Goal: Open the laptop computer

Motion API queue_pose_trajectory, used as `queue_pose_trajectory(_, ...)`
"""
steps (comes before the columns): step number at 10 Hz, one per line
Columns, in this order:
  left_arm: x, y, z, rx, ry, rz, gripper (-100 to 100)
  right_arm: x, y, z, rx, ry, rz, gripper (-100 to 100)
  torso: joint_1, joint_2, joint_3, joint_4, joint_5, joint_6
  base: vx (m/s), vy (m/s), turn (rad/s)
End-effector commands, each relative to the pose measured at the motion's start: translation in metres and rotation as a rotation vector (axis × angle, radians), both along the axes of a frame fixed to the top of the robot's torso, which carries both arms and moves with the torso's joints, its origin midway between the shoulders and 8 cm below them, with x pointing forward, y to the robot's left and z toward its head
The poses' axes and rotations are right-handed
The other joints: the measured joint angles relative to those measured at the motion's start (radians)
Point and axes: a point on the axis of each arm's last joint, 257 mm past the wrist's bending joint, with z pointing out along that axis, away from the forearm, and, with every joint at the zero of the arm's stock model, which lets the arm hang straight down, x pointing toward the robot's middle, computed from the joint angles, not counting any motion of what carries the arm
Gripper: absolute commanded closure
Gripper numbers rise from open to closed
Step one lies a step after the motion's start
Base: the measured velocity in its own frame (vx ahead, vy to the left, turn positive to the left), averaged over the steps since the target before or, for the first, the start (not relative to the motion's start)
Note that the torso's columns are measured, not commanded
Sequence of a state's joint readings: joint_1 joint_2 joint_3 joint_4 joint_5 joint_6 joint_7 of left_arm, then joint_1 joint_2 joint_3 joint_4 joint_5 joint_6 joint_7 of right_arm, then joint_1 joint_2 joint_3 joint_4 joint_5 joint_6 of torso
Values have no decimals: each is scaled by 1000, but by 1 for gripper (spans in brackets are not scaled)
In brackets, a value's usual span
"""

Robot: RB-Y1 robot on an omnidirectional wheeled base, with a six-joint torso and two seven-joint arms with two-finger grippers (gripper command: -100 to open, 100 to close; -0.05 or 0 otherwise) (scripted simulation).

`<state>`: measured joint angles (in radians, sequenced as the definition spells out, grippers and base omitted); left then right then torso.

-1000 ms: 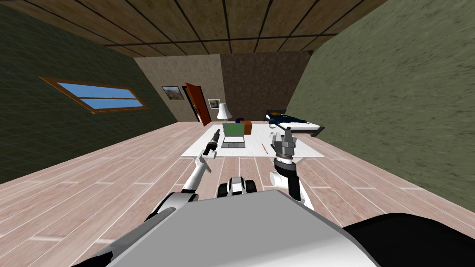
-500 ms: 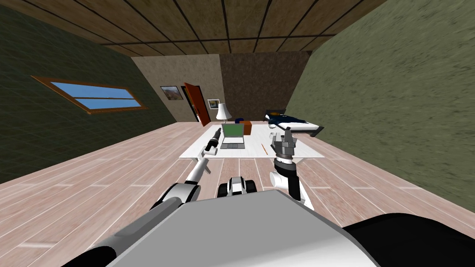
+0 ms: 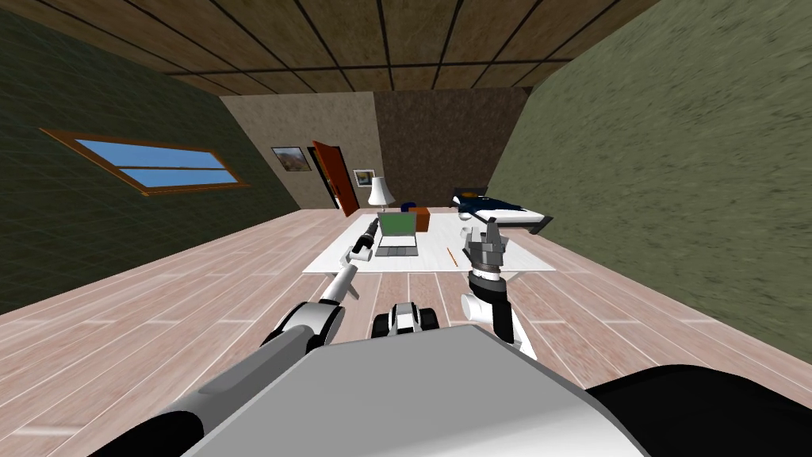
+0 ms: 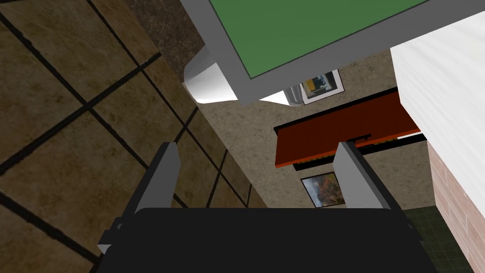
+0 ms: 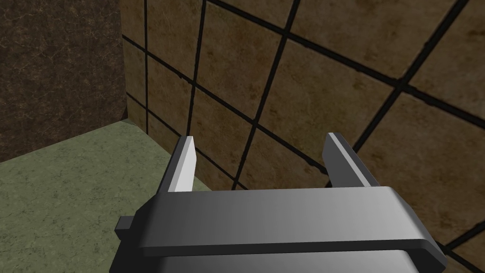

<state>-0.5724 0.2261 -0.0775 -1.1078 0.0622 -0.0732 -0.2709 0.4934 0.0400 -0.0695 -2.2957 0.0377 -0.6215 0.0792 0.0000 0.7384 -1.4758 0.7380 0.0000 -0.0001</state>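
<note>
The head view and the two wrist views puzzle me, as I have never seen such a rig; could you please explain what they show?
This is a simulated two-armed robot in a house. The wide picture comes from a camera on its head, looking down over its chest at a white table. On the table stand a laptop with its green screen upright, a lamp and a brown box; an orange pencil lies nearer. The other two pictures come from cameras on the hands, each looking along its own two fingers. The left gripper reaches near the laptop's left side, open and empty. The right gripper is raised over the table's right part, also open. Nothing is held.
</note>
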Motion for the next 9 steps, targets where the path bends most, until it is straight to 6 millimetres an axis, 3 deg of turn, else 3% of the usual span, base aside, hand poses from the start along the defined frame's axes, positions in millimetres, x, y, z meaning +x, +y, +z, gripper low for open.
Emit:
queue_pose_trajectory(1,11,2,-3,15,26,8,-100,0,0,0,0,0,0,0,0,0,0,0,0,0,25,-5,-10)
queue_pose_trajectory(9,51,16,3,73,114,51,-100,0,0,0,0,0,0,0,0,-1,-1,0,0,0,32,-8,-15)
